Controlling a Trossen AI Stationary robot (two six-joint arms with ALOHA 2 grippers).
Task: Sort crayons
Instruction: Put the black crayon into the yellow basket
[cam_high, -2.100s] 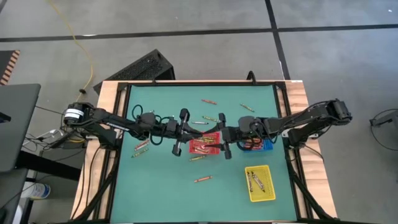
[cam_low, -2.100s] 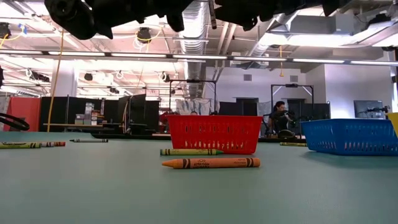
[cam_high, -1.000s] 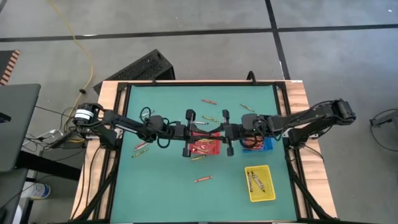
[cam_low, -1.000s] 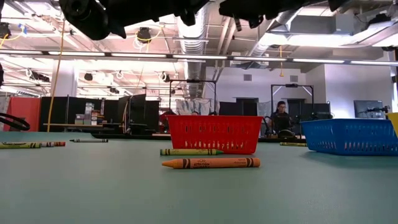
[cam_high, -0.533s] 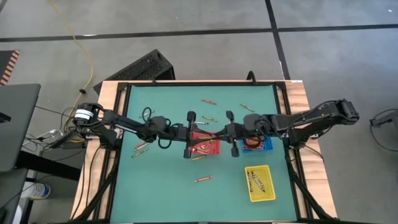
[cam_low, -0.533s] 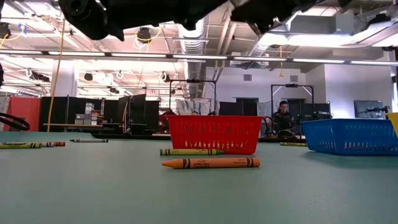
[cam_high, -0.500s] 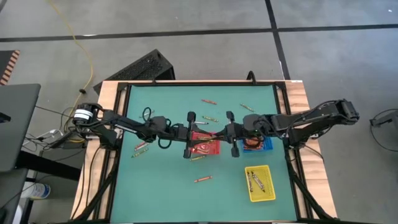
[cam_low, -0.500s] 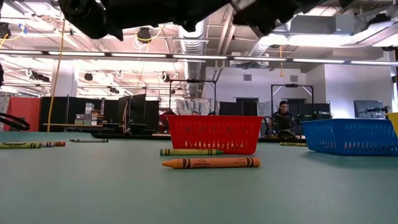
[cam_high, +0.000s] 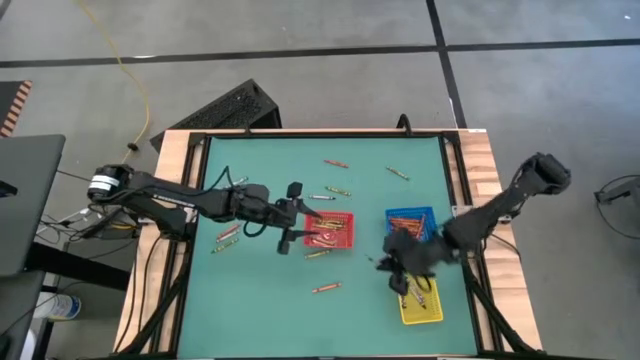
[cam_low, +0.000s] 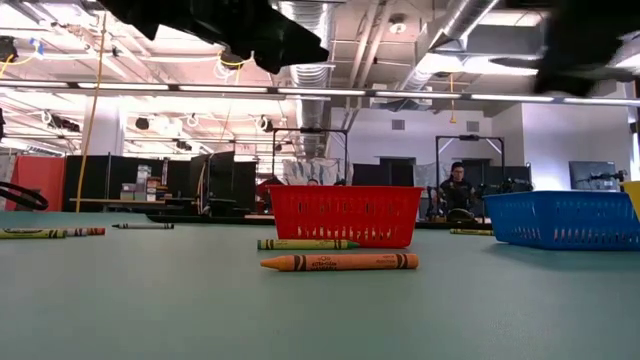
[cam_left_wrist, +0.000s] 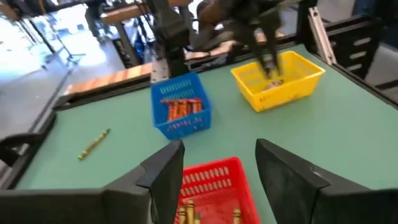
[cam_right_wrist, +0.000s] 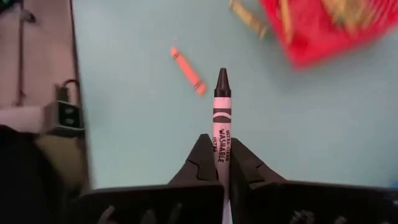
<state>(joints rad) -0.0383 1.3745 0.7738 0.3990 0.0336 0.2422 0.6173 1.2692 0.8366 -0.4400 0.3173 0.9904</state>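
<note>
My right gripper (cam_right_wrist: 222, 142) is shut on a pale grey crayon (cam_right_wrist: 222, 106) with a dark tip; in the high view the gripper (cam_high: 393, 268) hovers, blurred, at the yellow tray's (cam_high: 432, 312) far left corner. My left gripper (cam_left_wrist: 217, 168) stands open with nothing between its fingers, above the red tray (cam_left_wrist: 214, 177); from above it (cam_high: 290, 215) is at that tray's (cam_high: 345, 240) left edge. Loose crayons lie flat on the green mat: an orange one (cam_high: 325, 288), (cam_low: 340, 262), a green one (cam_low: 305, 244), and others (cam_high: 228, 235) (cam_high: 335, 162). Orange crayons fill the blue tray (cam_high: 410, 214). My right gripper pinches the grey crayon by its rear end (cam_right_wrist: 222, 132) between its two fingers. The crayon lies along the fingers and sticks out ahead of them, dark tip (cam_right_wrist: 222, 79) foremost. The fingers slant down toward the mat, and the crayon is clear of it.
The three trays stand in the mat's middle and near right. A black frame (cam_high: 455, 190) and the wooden table edge (cam_high: 185, 160) border the mat. Free mat lies at the near left (cam_high: 250, 310). A person (cam_low: 455, 190) sits far back in the room.
My right gripper has swung from beside the left gripper over the red tray toward the table's near right, down to the yellow tray, rolling and tipping downward with the grey crayon. My left gripper has come down slightly and opened.
</note>
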